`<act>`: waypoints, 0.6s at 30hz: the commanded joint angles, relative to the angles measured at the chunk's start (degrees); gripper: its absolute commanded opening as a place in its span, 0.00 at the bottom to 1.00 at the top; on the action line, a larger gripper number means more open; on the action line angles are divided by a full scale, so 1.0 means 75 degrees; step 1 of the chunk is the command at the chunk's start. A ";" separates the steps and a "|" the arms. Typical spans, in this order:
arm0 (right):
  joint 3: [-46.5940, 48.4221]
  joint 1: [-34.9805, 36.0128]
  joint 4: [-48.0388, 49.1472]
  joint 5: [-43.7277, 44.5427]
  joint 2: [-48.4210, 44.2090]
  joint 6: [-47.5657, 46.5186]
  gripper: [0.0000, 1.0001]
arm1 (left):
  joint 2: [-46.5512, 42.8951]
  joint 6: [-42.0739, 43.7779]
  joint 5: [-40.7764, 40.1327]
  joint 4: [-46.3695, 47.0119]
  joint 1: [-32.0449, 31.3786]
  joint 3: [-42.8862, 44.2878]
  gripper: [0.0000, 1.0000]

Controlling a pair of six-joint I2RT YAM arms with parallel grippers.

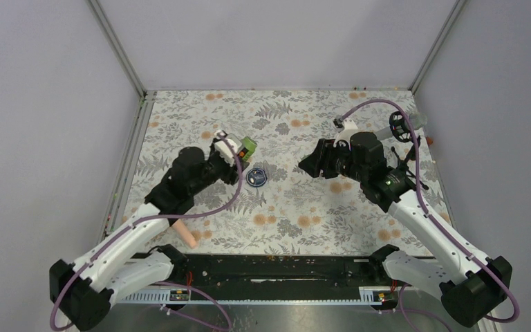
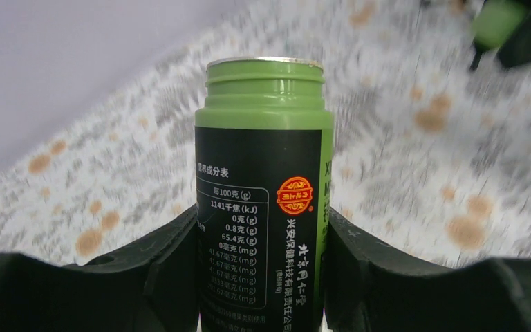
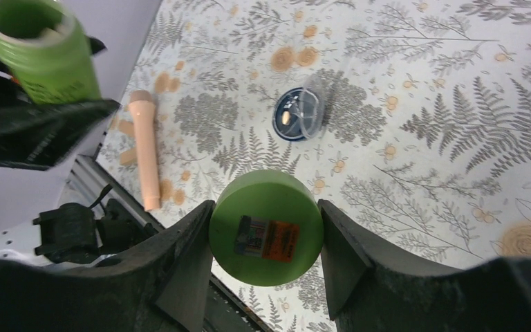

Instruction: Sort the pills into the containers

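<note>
My left gripper (image 1: 240, 151) (image 2: 259, 277) is shut on the green bottle (image 1: 249, 146) (image 2: 263, 180), its jaws pressed on both sides of the black label. The bottle has no cap and is held above the table; its open mouth (image 3: 24, 17) shows in the right wrist view. My right gripper (image 1: 310, 164) (image 3: 266, 238) is shut on the round green cap (image 3: 265, 227) (image 2: 498, 21), which carries a small sticker. Between the two arms the dark-blue jar (image 1: 256, 177) (image 3: 299, 114) stands on the flowered cloth. It holds a small pale pill (image 3: 287, 118), and something clear leans on its rim.
A peach-pink rod (image 1: 188, 235) (image 3: 145, 149) lies near the front left, beside the left arm. A black metal rail (image 1: 269, 266) runs along the near edge. A small black wheel-like part (image 1: 397, 128) sits at the far right. Grey walls close the table in.
</note>
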 commanded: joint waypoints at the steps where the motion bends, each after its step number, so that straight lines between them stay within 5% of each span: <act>1: 0.0552 -0.0039 0.0243 -0.0795 0.0079 0.0093 0.07 | -0.0794 -0.1387 0.1060 0.2345 0.0590 -0.0206 0.00; 5: 0.0728 -0.0041 0.0489 -0.1362 0.0166 0.0227 0.07 | -0.0429 -0.3103 0.2381 0.4483 0.0867 -0.0603 0.00; 18: 0.2364 -0.0040 0.0715 -0.3284 0.0700 0.0391 0.07 | 0.0770 -0.3585 0.5064 0.4311 0.0714 -0.0015 0.00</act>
